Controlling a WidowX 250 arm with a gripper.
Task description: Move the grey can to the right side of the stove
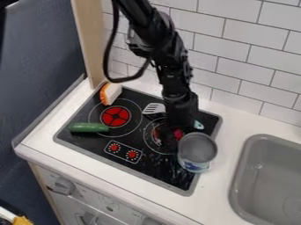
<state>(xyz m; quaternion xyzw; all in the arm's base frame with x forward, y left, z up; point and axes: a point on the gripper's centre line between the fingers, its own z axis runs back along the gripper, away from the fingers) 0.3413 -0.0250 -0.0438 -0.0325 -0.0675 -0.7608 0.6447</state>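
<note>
One black stove is recorded on one white counter; clock directions are taken from the stove's middle, with twelve at the top of the view. One grey can is found at four o'clock, at the stove's right-hand edge, with its round grey top facing up and blue markings low on its side. One gripper is noted at about three o'clock, hung low over the stove and close to the can's upper-left side. Whether its jaws are spread or pressed together, or whether the can is pinched, cannot be told from this angle.

Two burners are counted: one red-centred burner at ten to eleven o'clock, and one at two to three, partly covered by the arm. Two red knobs are sited at seven o'clock. One green cucumber-shaped item is laid between nine and ten o'clock, and one orange-and-white item, possibly a toy bread slice, is placed at eleven. One slotted spatula head is seen at one o'clock. One grey sink is set well apart, between three and four o'clock.
</note>
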